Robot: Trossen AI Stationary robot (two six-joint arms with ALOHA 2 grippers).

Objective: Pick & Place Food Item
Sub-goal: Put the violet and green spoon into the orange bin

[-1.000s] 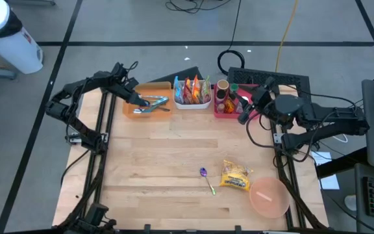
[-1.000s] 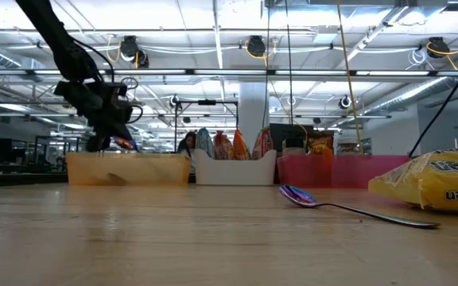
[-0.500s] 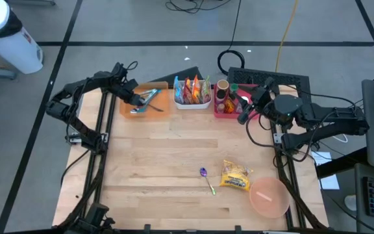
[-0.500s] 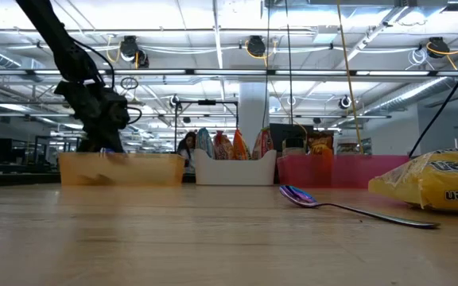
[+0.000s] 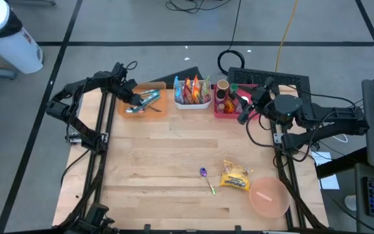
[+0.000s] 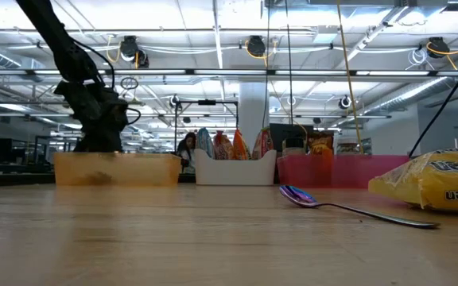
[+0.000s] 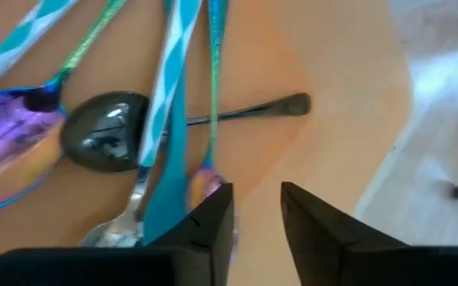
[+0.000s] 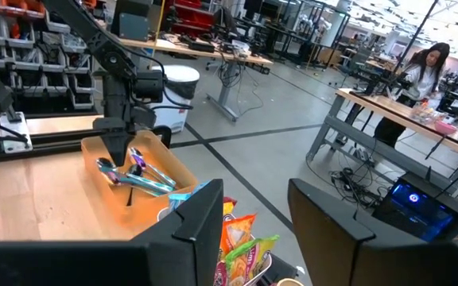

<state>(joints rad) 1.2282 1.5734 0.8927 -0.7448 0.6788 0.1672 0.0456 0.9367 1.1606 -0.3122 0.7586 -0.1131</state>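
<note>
My left tool (image 7: 257,210) sits low in the orange bin (image 5: 163,105), narrowly parted, holding nothing; I move down and sideways, toward the spoons (image 7: 102,143); right tool (image 8: 253,214) waits, empty.

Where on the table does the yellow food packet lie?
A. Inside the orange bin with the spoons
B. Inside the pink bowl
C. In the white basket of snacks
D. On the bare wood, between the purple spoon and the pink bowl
D: in the high view the yellow food packet lies flat on the wood, with the purple spoon on one side and the pink bowl on the other.
</note>
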